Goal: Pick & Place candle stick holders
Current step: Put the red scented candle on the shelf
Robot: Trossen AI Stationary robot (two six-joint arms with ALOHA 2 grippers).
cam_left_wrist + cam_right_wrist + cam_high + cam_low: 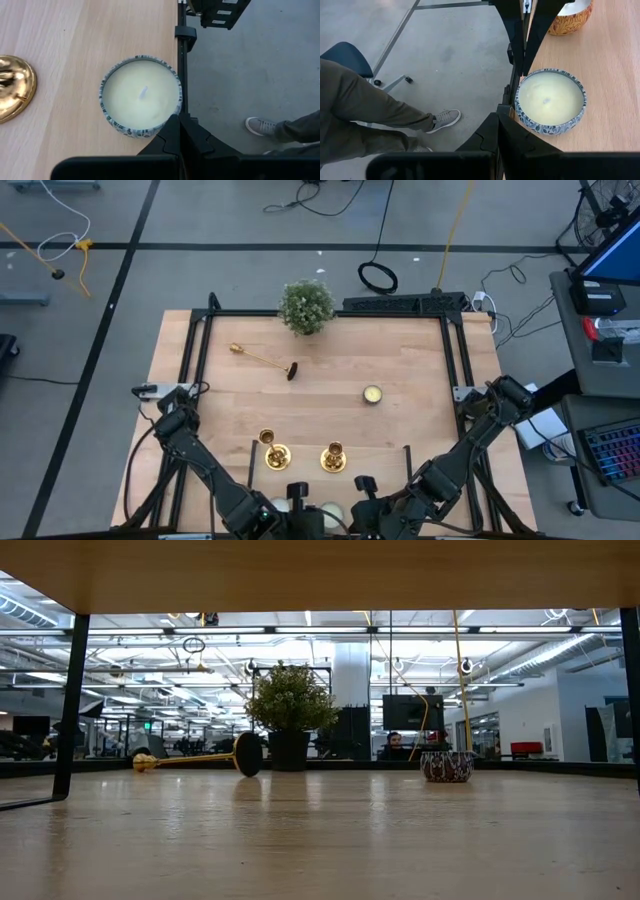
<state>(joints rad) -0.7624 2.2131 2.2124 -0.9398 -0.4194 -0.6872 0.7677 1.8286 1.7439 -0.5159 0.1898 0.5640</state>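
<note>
Two gold candlestick holders stand upright on their round bases near the table's front, one on the left (272,452) and one on the right (333,457). A third (262,360) lies on its side farther back, and also shows in the low view (195,758). My left gripper (298,492) and my right gripper (365,483) wait at the near edge. Both are shut and empty. The left wrist view shows its shut fingers (180,135) beside a gold base (15,87). The right wrist view shows its own shut fingers (500,135).
A potted plant (306,306) stands at the far middle. A small candle tin (372,394) sits right of centre. Pale candle tins (141,96) (550,100) sit at the near edge under the grippers, with an orange patterned holder (570,20) close by. A person's legs and shoe (445,119) are past the edge.
</note>
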